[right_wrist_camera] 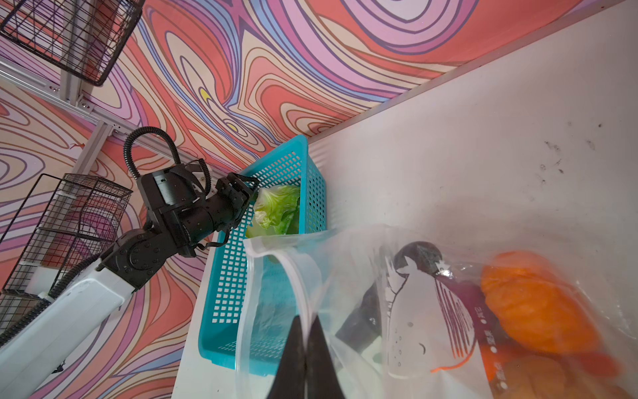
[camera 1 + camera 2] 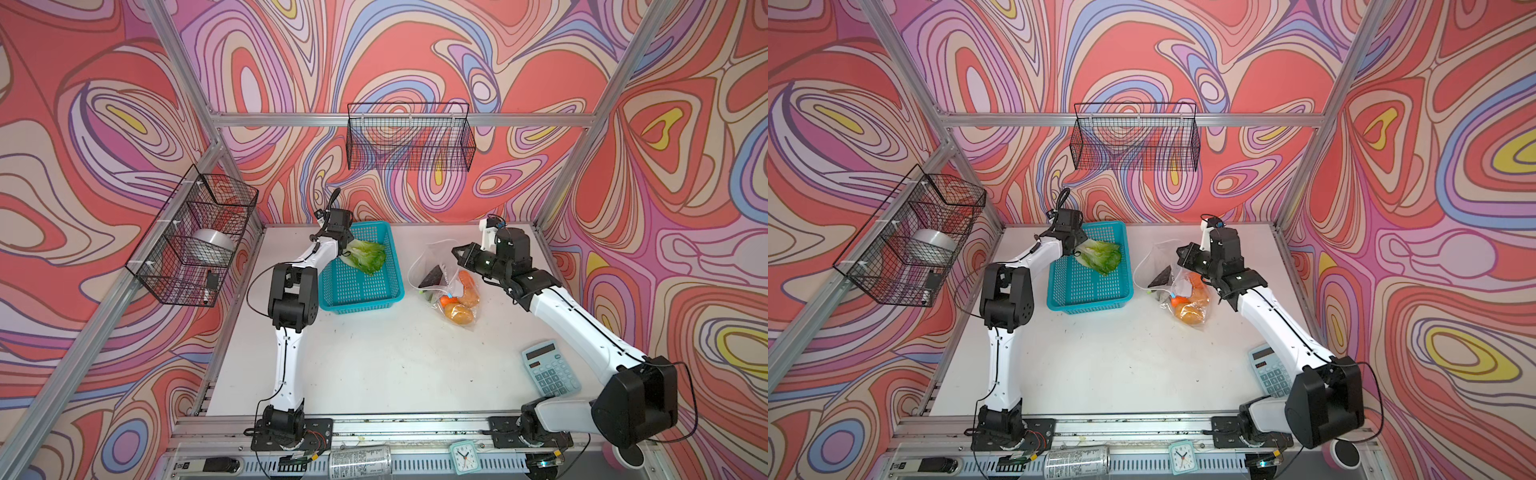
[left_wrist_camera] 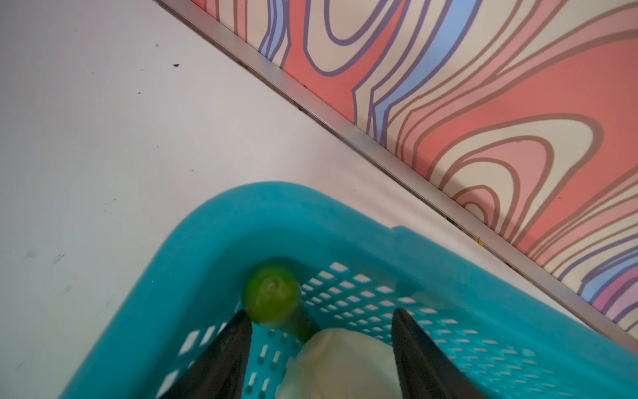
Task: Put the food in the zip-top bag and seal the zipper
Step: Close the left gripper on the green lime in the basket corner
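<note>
A green-white cabbage point(image 2: 368, 257) point(image 2: 1102, 257) lies in the teal basket point(image 2: 361, 305). My left gripper point(image 2: 347, 251) point(image 3: 321, 312) is open inside the basket, its fingers either side of the cabbage's white base point(image 3: 345, 362). A small green piece point(image 3: 271, 293) sits in the basket corner. The clear zip-top bag point(image 2: 432, 266) point(image 1: 345, 262) lies right of the basket with an eggplant point(image 2: 432, 276), a carrot point(image 2: 467, 279), a potato point(image 2: 459, 313) and a pumpkin point(image 1: 531, 304) inside. My right gripper point(image 2: 457, 251) point(image 1: 305, 321) is shut on the zipper point(image 1: 293, 276), holding the mouth up and open.
A light-blue calculator point(image 2: 550, 370) lies under the right arm near the front right. Black wire baskets hang on the back wall point(image 2: 409, 137) and the left wall point(image 2: 195, 237). A can point(image 2: 359, 459) and a small clock point(image 2: 463, 457) sit on the front rail.
</note>
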{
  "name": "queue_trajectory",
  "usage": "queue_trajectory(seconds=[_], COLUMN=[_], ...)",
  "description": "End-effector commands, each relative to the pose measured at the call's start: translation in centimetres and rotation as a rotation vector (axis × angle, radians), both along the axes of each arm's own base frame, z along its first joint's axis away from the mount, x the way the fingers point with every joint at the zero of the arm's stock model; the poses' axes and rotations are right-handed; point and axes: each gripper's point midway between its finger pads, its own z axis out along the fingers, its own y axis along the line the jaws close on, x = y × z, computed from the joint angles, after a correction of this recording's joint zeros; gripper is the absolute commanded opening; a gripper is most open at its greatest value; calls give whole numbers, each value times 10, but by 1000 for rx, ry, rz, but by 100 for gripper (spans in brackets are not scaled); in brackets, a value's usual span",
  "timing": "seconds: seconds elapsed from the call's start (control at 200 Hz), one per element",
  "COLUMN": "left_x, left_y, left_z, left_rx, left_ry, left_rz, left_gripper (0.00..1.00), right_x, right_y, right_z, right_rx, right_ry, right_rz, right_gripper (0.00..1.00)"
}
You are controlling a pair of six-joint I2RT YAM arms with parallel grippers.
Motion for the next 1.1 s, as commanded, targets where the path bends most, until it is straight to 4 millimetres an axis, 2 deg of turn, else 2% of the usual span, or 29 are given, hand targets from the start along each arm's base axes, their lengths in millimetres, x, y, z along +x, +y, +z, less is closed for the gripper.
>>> queue_trajectory(seconds=[0.0, 0.155, 0.285, 0.541, 0.626, 0.746, 0.816, 0.941, 1.006, 1.097], left_x=[-3, -10, -13, -14, -12, -1, 3, 2, 0, -3], left_y=[20, 33, 40, 42, 43, 37, 30, 23, 20, 16], left_z=[-5, -16, -17, -24, -24, -20, -20, -16, -8, 3], left_rx=[26, 68, 103, 142, 143, 131, 113, 96, 97, 102], left_ry=[4, 39, 80, 135, 109, 72, 70, 60, 41, 18], left_rz=[84, 159, 196, 202, 199, 149, 113, 86, 72, 53], left_gripper=[64, 63, 60, 55, 47, 18, 7, 4, 0, 0], right_x=[2, 4, 6, 7, 8, 7, 7, 7, 7, 7], right_y=[-1, 0, 1, 1, 2, 2, 1, 2, 2, 3], right_z=[11, 10, 8, 3, 3, 2, 2, 1, 0, -1], right_rx=[-2, -6, -9, -12, -11, -14, -17, -10, -6, -7], right_ry=[-22, -18, -13, -5, -3, -2, -3, -1, 0, 4], right_rz=[-6, -3, -2, -1, 2, 2, -1, 1, 4, 6], right_gripper=[0, 0, 0, 0, 0, 0, 0, 0, 0, 0])
